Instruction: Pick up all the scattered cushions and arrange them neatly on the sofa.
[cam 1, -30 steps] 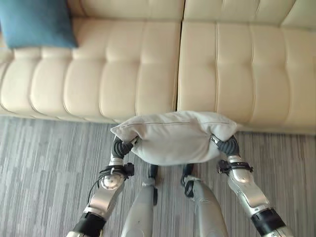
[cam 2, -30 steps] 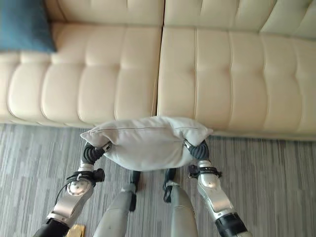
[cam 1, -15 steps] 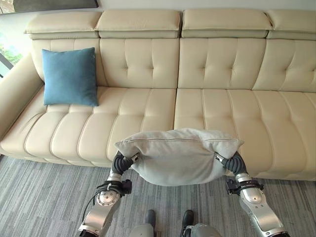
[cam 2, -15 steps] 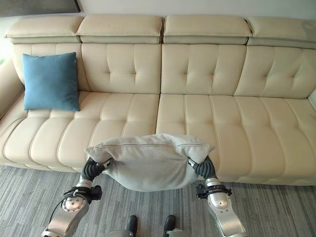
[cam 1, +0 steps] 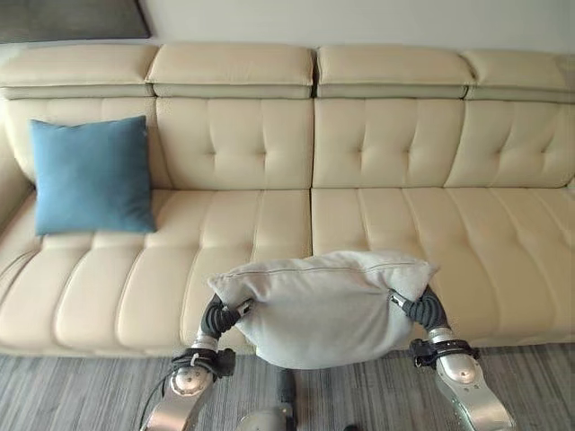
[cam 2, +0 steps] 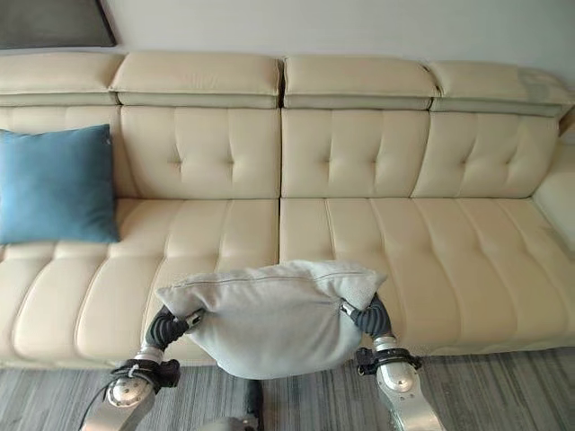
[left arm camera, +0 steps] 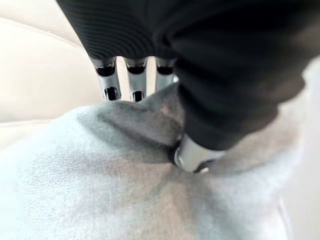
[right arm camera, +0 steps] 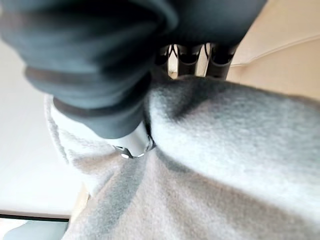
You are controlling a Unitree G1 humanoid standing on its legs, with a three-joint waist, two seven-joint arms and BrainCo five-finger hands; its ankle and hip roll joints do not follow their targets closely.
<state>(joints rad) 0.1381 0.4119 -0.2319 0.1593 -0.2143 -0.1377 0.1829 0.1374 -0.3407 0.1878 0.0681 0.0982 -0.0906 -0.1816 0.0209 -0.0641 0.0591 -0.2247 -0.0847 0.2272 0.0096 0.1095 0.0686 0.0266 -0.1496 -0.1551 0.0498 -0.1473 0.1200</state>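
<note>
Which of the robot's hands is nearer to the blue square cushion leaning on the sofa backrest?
Left. The left hand grips the grey cushion at the end toward the blue square cushion; the right hand grips the far end. Both are well apart from it.

We see two silver-grey metal arms, the left arm (cam 1: 178,406) and the right arm (cam 1: 469,397), each ringed near the wrist by a black band. Dark ribbed covers wrap the wrists and backs of the left hand (left arm camera: 225,75) and the right hand (right arm camera: 100,75). Their slim silver fingers (left arm camera: 107,75) have dark tips, and the thumbs are black and ribbed with silver tips.
</note>
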